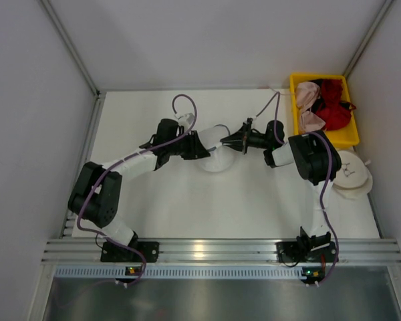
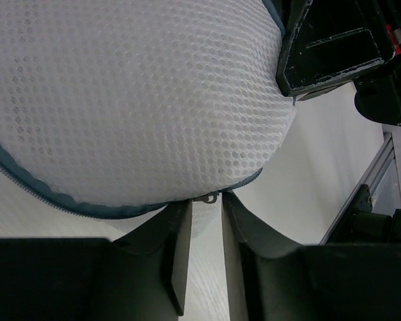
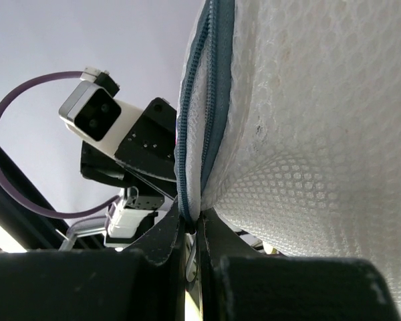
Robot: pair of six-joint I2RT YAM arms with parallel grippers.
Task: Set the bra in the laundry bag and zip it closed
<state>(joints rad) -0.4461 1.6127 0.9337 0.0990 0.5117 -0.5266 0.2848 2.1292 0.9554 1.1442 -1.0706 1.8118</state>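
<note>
White mesh sits nipped between the fingers of the right gripper (image 3: pixel 190 224). They are closed almost flat on the blue-grey zip tape (image 3: pixel 185 144) at the edge of the laundry bag (image 2: pixel 134 100). From that pinch the tape runs straight up the wrist view, with the bag's bulging side filling everything to the right of it.

The left gripper (image 2: pixel 206 206) meets the bag from the opposite side. Its fingers are drawn to a narrow slot with a strip of mesh showing in the gap, and are still closing, with no grip on the bag yet. A small metal zip pull (image 2: pixel 207 198) hangs at its fingertips, where the tape curves round the bag's lower edge. Both grippers are at the same bag, which is held by the right one alone over the middle of the table (image 1: pixel 187 207). From above it shows as a pale round shape.

The bag swells as if filled, but the weave is too dense to make out the bra for certain.

At the far right corner a yellow bin (image 1: pixel 295 100) holds a pink garment (image 1: pixel 307 107) and a red garment (image 1: pixel 334 112). Nearer, beside the right arm, lies a cream round pouch (image 1: pixel 354 177); its small dark marks are too small to read.
</note>
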